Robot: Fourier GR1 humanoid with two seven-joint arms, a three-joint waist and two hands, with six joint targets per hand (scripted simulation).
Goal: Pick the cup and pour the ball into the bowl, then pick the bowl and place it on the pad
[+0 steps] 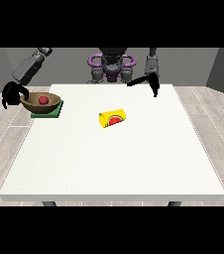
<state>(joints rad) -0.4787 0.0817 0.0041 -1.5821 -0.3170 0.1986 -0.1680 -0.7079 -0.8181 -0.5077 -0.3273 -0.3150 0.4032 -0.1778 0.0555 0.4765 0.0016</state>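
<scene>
Curled black fingers of the hand at the view's left (10,94) wrap the left rim of the bowl (34,102), so that hand is grasping the bowl at the upper left of the frame. This brown bowl is held just above the green pad (53,111), which lies flat at the table's left edge and shows as a dark green slab under and to the right of the bowl. Inside the bowl rests the red ball (44,99), a little right of the bowl's middle.

Toward the centre of the frame, well apart from the bowl, the yellow cup (113,119) lies on its side on the table, its open end turned toward the left and a red and green watermelon picture showing. I cannot tell whether anything is inside it.

Under all of this spreads the white table (114,163), filling most of the frame. Around it runs a pale wood plank floor (208,129), with grey walls behind.

At the upper right of the table's far edge, the hand at the view's right (152,82) hangs over the surface with its fingers pointing down and holding nothing, released. Its grey forearm rises straight above it. On the other side, the grey arm slopes down from the upper left toward the bowl. Between the arms sits the robot's torso (111,67) with purple rings at the top centre.
</scene>
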